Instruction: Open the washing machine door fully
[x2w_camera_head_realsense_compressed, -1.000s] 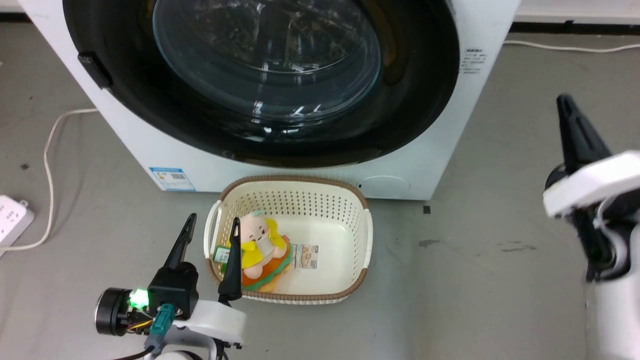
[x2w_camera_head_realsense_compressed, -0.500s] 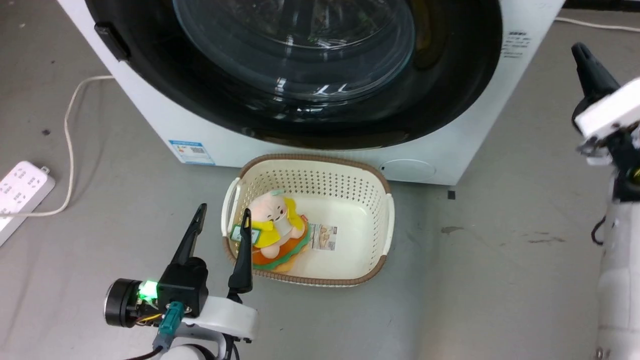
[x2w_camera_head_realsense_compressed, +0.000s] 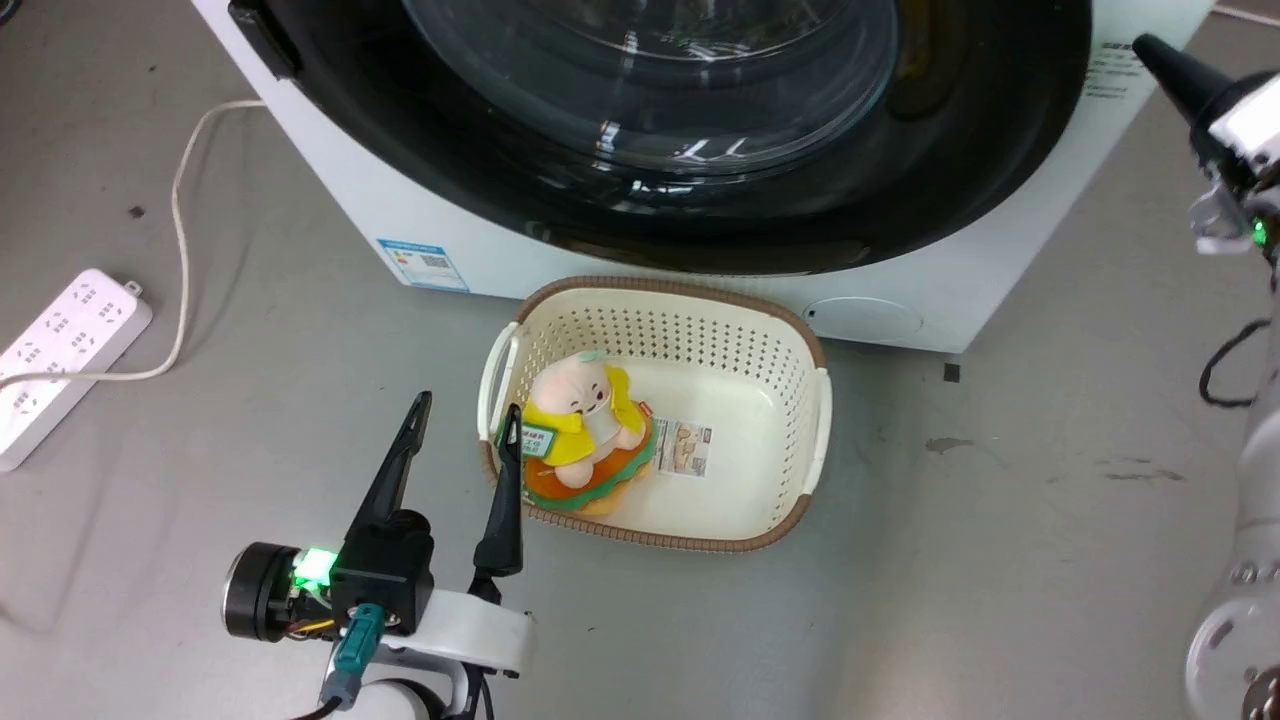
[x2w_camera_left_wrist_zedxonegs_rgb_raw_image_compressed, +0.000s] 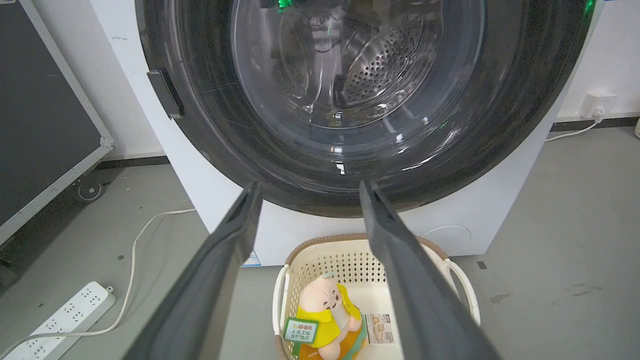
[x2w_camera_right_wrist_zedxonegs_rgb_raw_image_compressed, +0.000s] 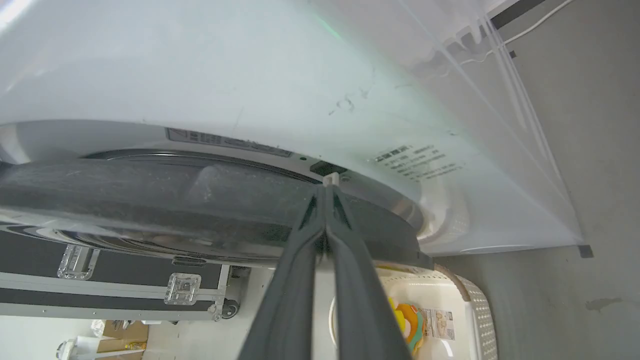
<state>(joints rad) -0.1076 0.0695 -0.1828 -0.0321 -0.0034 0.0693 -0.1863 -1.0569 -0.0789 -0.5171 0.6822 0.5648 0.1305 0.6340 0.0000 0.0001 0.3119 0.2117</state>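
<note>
Hovering at 7 o'clock in the head view, the left gripper (x2w_camera_head_realsense_compressed: 469, 404) has its fingers spread wide with nothing between them. One fingertip crosses the rim of a cream basket (x2w_camera_head_realsense_compressed: 800, 340), and whether it touches cannot be told. A plush toy (x2w_camera_head_realsense_compressed: 585, 420) lies inside the basket beside a small printed card.

At 12 o'clock, the washing machine door (x2w_camera_head_realsense_compressed: 650, 100) appears to sit against the front of the washing machine (x2w_camera_head_realsense_compressed: 1000, 290). Its upper part is cut off by the frame's edge. From the left wrist view the door (x2w_camera_left_wrist_zedxonegs_rgb_raw_image_compressed: 350, 90) sits dead ahead between the parted fingers of the left gripper (x2w_camera_left_wrist_zedxonegs_rgb_raw_image_compressed: 310, 186). Glare blurs the steel drum behind the glass.

At 2 o'clock in the head view, the right gripper (x2w_camera_head_realsense_compressed: 1150, 48) is mostly cut off, showing one dark tip beside the machine's corner. In its own wrist view the right gripper (x2w_camera_right_wrist_zedxonegs_rgb_raw_image_compressed: 327, 187) has its fingers pressed together. Their tips lie at the dark edge of the door (x2w_camera_right_wrist_zedxonegs_rgb_raw_image_compressed: 175, 195) by a small white tab, and contact is hard to make out.

A power strip (x2w_camera_head_realsense_compressed: 70, 350) lies on the floor at 9 o'clock.
</note>
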